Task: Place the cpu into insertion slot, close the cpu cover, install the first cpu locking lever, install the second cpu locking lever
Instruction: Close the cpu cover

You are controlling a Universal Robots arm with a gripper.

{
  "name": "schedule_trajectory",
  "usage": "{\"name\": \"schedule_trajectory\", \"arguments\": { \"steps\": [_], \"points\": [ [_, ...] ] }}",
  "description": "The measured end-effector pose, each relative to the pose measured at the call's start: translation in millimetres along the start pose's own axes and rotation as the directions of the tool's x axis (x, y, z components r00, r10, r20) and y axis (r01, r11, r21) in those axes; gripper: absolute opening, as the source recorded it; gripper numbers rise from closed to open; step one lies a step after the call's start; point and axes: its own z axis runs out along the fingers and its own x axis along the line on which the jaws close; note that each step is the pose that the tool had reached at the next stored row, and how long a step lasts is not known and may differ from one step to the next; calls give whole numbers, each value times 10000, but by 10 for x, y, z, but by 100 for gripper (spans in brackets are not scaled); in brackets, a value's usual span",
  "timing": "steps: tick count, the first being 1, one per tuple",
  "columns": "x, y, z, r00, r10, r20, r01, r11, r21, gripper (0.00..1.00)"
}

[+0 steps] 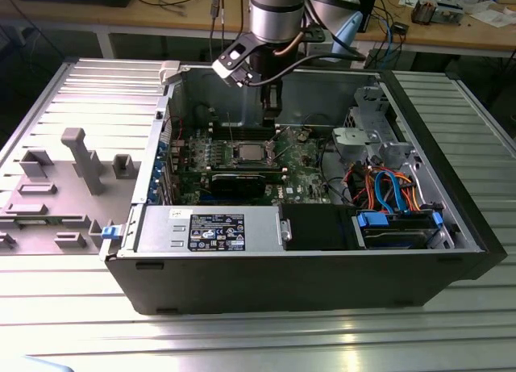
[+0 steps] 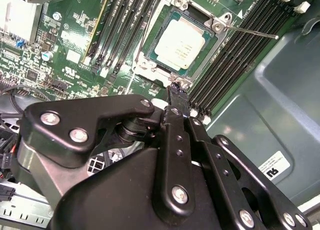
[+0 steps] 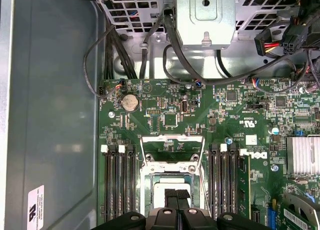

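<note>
The cpu (image 2: 181,43), a silvery square chip, lies in the insertion slot (image 2: 146,66) on the green board; in the exterior view it sits mid-board (image 1: 247,152). The cpu cover (image 3: 173,138), a thin silver frame, stands raised at the slot's right side, with green board showing through its window. A thin locking lever (image 2: 250,33) sticks out free from one socket corner, and a second thin lever (image 2: 142,33) runs along the other side. My gripper (image 2: 176,88) hovers above the slot's right edge. Its black fingers (image 3: 170,196) are shut together with nothing between them.
Black memory slots (image 3: 117,185) flank the socket on both sides. A silver heat sink (image 3: 302,155) sits on the board. Cables (image 3: 150,55) and a metal drive cage (image 3: 205,13) lie beyond the board. Case walls (image 1: 173,89) surround the arm (image 1: 274,13).
</note>
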Motion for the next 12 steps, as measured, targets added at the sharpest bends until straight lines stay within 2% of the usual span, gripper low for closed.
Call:
{"name": "schedule_trajectory", "arguments": {
  "steps": [12],
  "points": [
    [0, 41, 1, 10000, 0, 0, 0, 10000, 0, 11]
  ]
}}
